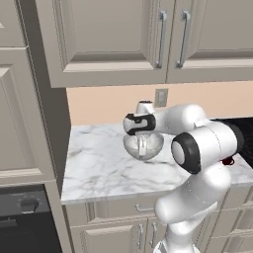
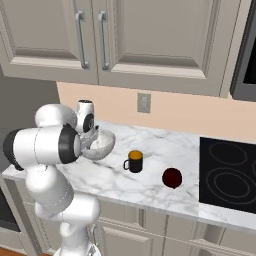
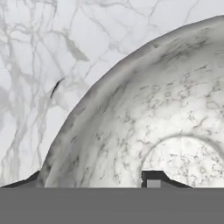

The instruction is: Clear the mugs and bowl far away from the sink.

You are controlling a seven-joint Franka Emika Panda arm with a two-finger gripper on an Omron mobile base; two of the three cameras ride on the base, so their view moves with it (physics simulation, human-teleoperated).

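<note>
Here the bowl (image 2: 100,144) sits upright, mouth upward, its rim between the hand's (image 1: 142,143) parted fingers.

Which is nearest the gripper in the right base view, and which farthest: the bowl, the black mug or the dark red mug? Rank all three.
1. Bowl: right at the gripper, on the counter's left.
2. Black mug: mid-counter, to the bowl's right.
3. Dark red mug: farthest right, near the cooktop.

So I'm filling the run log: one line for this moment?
stage: bowl set on counter | gripper: open, astride bowl rim | black mug, red mug: on counter, untouched
</note>
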